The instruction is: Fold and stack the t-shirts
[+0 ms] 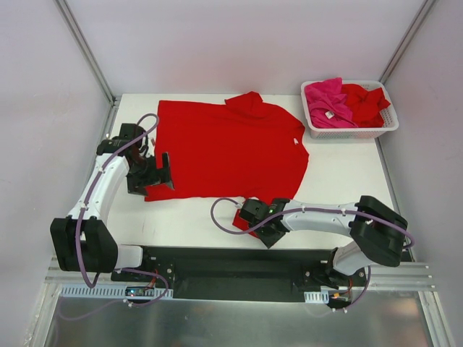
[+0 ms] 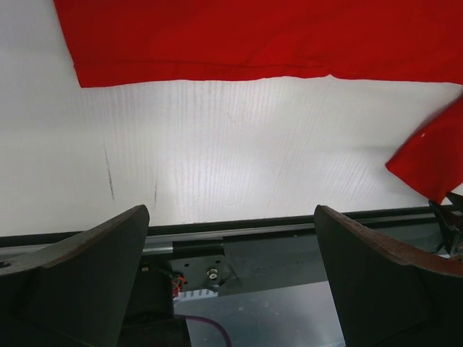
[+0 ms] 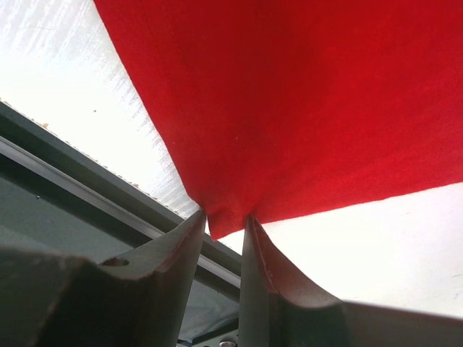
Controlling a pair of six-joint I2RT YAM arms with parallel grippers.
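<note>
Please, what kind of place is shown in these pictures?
Probably a robot test cell, not a home: a white table walled by plain panels, two arms bolted to a rail, one red t-shirt spread out, a basket.

The left arm (image 1: 98,189) rises from its base and reaches forward along the left side. Its wrist is bent downward, so the left gripper (image 2: 231,213) points almost straight down at the table, jaws wide apart with nothing between them. The right arm (image 1: 325,215) folds at the elbow and stretches leftward, low in front of the bases. The right gripper (image 3: 226,217) has its fingers (image 3: 170,267) set close together, pinching a corner of the red t-shirt (image 3: 304,108).
</note>
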